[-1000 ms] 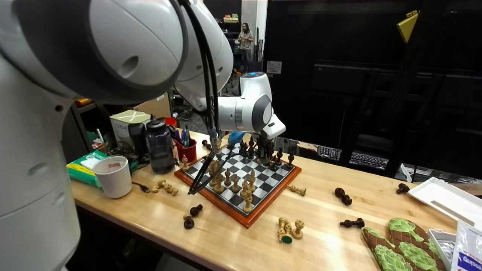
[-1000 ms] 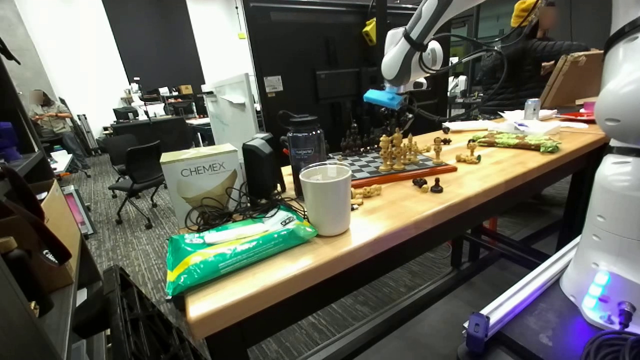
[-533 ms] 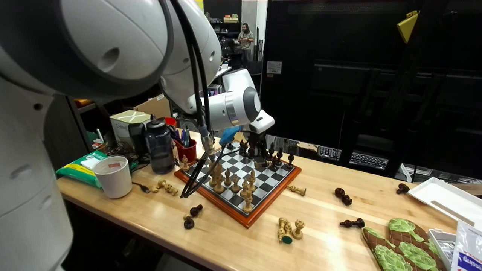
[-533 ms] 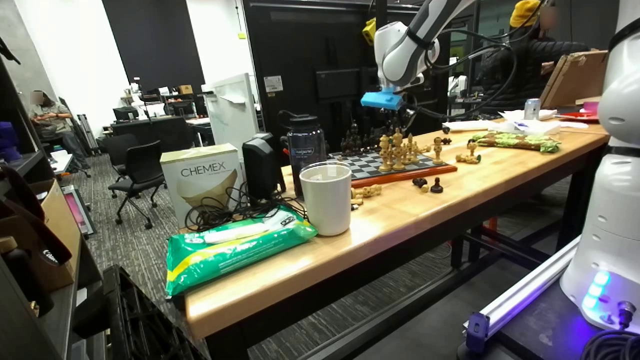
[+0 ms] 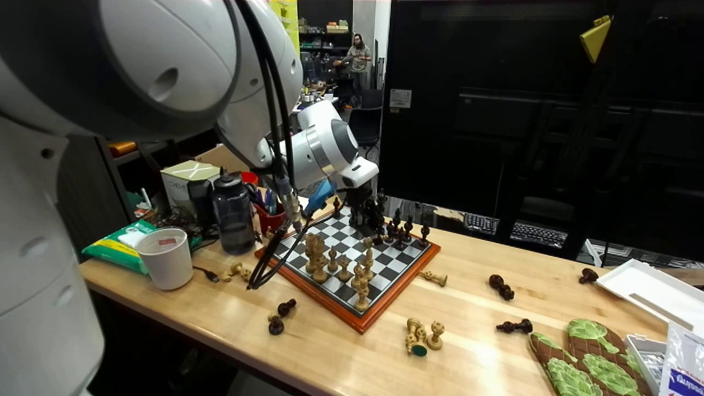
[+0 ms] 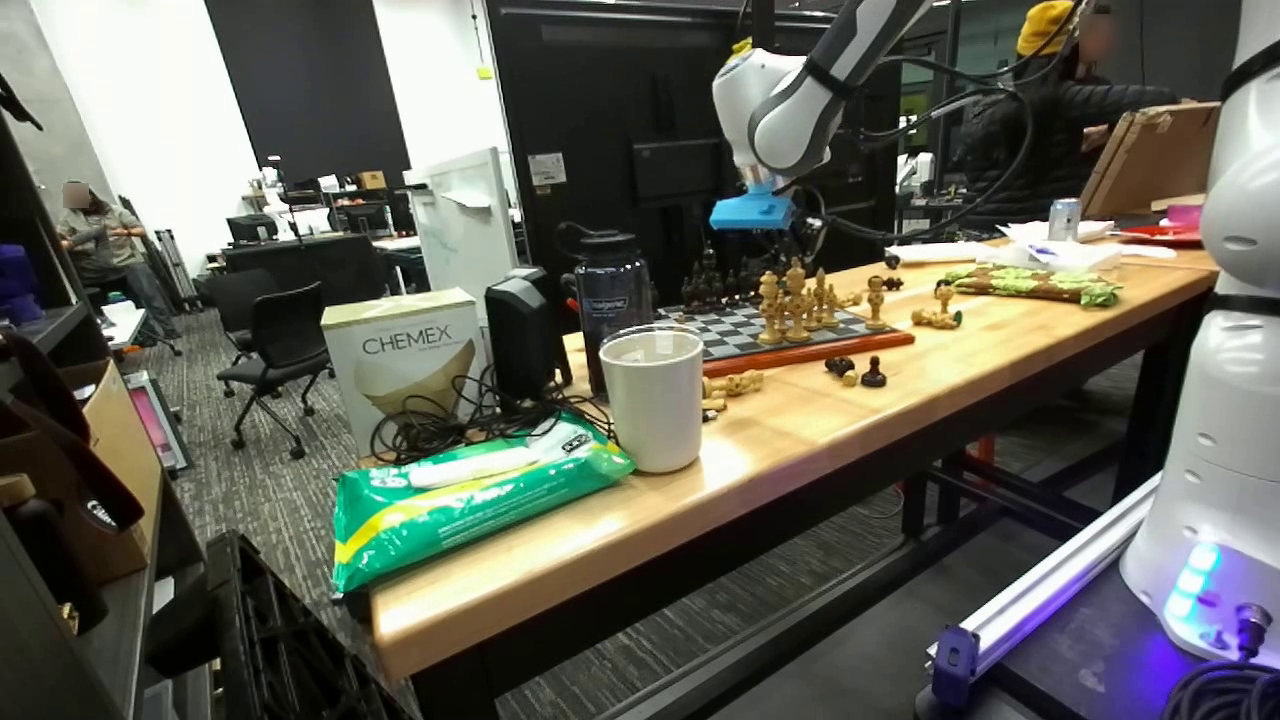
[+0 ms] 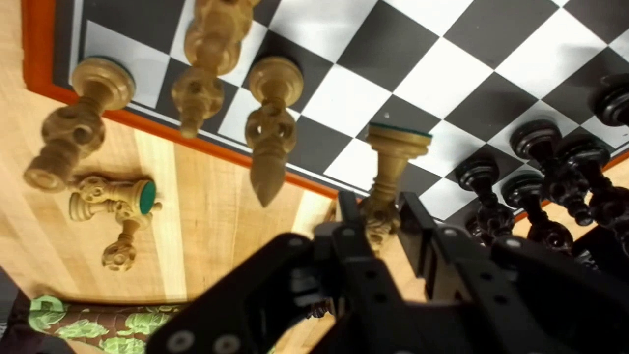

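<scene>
Wrist view: jaws are clasping a pale chess piece (image 7: 389, 172) right of centre; a chequered board (image 7: 346, 101) is spanning the frame's top.

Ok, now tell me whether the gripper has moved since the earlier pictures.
Yes. Judged against the chessboard in an exterior view, the gripper has shifted leftward in the picture, toward the red pen cup.

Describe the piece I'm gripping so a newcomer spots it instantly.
In the wrist view, find the red-rimmed chessboard, then the black gripper. The light wooden chess piece is between its fingers. Unlike the light pieces to its left and dark pieces to its right, it alone is gripped.
</scene>
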You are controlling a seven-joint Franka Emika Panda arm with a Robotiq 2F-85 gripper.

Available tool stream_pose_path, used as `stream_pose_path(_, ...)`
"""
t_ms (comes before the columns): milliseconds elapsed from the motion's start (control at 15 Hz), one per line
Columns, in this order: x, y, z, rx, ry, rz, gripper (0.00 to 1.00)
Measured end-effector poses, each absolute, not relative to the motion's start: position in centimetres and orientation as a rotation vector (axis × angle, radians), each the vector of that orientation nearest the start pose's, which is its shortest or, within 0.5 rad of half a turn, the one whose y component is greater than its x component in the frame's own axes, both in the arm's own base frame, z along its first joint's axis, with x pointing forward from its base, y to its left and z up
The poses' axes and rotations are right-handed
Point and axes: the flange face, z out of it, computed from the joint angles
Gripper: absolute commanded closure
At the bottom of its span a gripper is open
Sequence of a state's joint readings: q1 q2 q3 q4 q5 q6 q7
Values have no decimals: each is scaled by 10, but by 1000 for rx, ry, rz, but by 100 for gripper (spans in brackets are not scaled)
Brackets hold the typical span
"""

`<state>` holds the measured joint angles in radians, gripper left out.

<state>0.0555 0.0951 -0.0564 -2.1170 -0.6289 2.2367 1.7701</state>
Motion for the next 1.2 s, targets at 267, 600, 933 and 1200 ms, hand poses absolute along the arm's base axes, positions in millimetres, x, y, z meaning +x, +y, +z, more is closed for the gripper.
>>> stream_pose_path(267, 563, 3, 380, -2672, 2137, -707, 94)
stream_pose_path(600, 568, 15, 382, -2763, 2110, -781, 94)
stream_pose_path(933, 579, 22, 364, -2862, 2061, -875, 94)
stream_pose_path(1200, 590, 30, 350, -2900, 2038, -882, 94)
